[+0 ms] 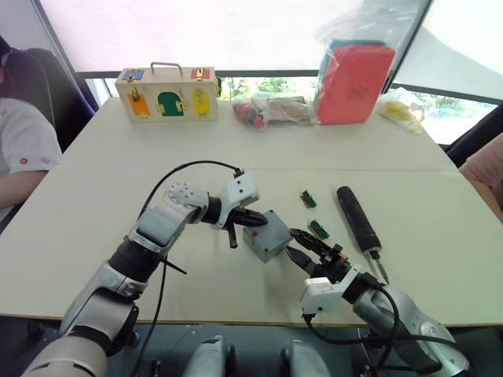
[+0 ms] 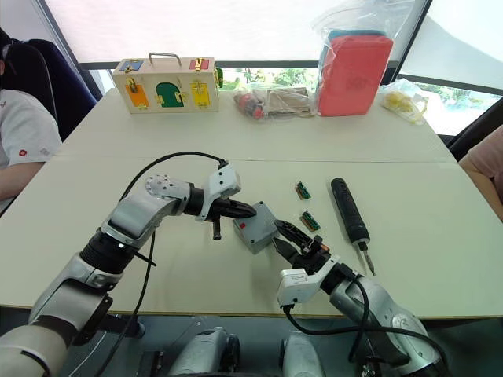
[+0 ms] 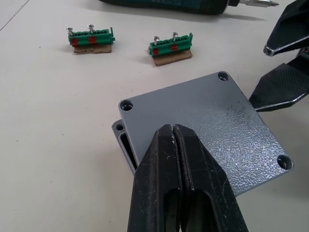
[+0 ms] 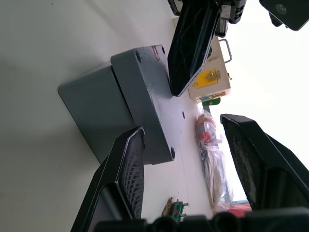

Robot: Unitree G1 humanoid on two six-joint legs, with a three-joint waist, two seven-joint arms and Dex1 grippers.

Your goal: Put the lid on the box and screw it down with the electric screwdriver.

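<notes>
Lid (image 3: 207, 130), grey and pebbled with corner screw holes, sits skewed atop the box (image 4: 91, 113) at centre frame, we see. Our left gripper (image 3: 174, 133) presses down on it with fingers closed together; our right gripper (image 1: 302, 246) gapes wide beside it. Electric screwdriver (image 1: 357, 221) lies right of centre.

A wooden case (image 1: 167, 95) with coloured latches is standing at the far left of the table (image 1: 94, 196). A clear bag (image 1: 271, 108) is lying beside it, and a red pouch (image 1: 354, 81) in plastic is standing further right. Two green terminal blocks (image 3: 89, 38) (image 3: 171, 47) are lying mid-table. A person (image 1: 23, 133) is sitting at the left edge.
</notes>
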